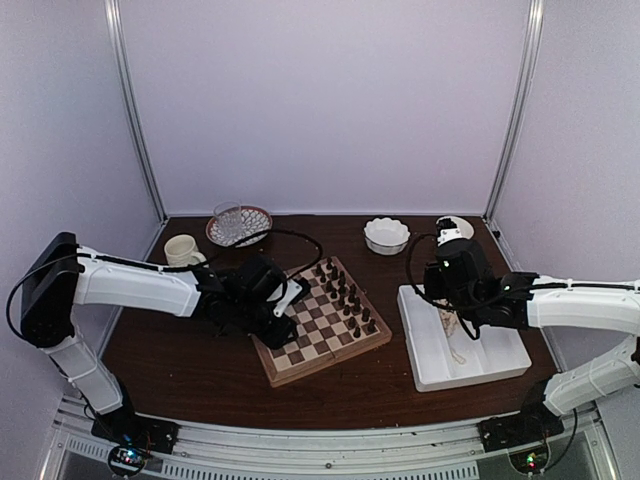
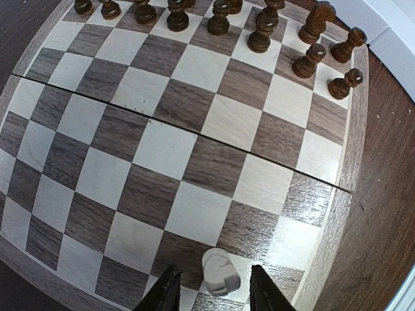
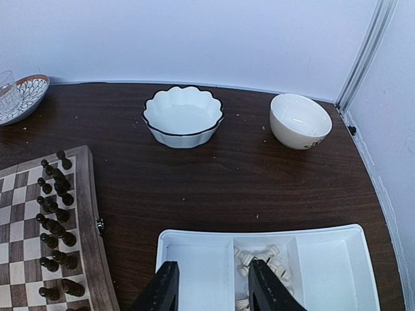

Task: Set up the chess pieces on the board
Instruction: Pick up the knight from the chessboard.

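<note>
The board lies mid-table, with dark brown pieces lined along its right side. One cream-white chess piece stands near the board's edge. My left gripper straddles it, open, with a gap on each side. My right gripper hangs open over the white tray, nothing between its fingers. Several cream chess pieces lie in the tray's middle compartment, partly behind the right finger. In the top view the left gripper is over the board's left part and the right gripper is over the tray.
A scalloped white bowl and a round white bowl stand at the back right. A patterned plate with a glass and a cream mug stand at the back left. Frame posts rise at both back corners.
</note>
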Robot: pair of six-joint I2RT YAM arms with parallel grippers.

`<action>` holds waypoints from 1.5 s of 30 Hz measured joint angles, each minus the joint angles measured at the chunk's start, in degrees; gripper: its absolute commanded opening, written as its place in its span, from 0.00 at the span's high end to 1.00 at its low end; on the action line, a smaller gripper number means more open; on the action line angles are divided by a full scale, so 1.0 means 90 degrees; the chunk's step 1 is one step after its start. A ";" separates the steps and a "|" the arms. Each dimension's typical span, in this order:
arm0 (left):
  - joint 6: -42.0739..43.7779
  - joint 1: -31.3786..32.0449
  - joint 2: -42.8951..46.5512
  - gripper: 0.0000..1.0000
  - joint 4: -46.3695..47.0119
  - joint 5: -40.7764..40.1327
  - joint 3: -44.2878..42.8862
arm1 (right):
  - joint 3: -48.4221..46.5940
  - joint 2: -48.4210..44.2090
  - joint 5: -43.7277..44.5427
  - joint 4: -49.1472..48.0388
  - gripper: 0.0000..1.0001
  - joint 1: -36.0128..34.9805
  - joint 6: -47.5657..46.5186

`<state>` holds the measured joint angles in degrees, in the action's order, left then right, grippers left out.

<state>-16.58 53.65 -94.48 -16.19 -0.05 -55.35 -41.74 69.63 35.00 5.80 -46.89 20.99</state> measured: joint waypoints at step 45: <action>-0.0707 -0.1673 0.0282 0.93 0.0656 -0.1010 0.0593 | 0.0000 -0.0211 -0.0017 0.0053 0.61 0.0036 0.0027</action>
<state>-22.94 38.59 -91.94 -10.28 -9.15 -50.02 -41.74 67.72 34.85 6.28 -46.57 21.23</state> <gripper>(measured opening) 0.156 0.391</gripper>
